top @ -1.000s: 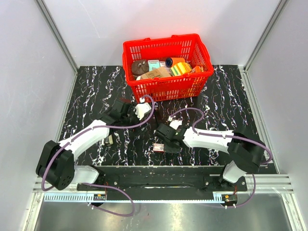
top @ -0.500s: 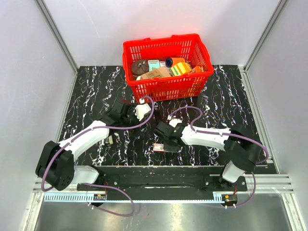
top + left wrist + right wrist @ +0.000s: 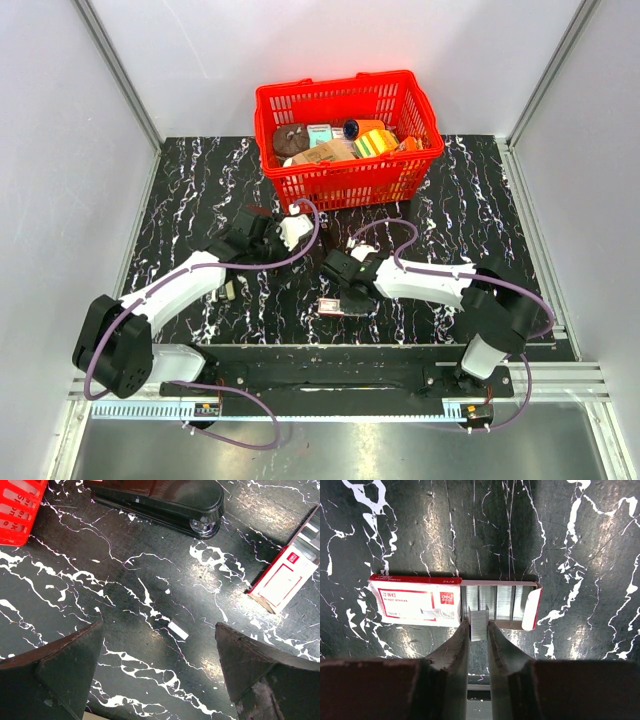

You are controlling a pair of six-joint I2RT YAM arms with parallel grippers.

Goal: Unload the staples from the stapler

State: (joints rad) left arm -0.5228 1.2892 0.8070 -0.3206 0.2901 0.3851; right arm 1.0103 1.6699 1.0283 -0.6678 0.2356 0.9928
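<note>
One red basket (image 3: pixel 340 185) near the stapler (image 3: pixel 160 500)

Glossy black plastic stapler (image 3: pixel 160 500) with a chrome stud; polished marble-look table (image 3: pixel 75 580); matt card staple box (image 3: pixel 415 600); bright metal staple strip (image 3: pixel 479 623); red plastic basket (image 3: pixel 345 185)

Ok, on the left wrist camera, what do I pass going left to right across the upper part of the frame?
Corner of the red plastic basket → glossy black stapler → red-and-white cardboard staple box.
</note>
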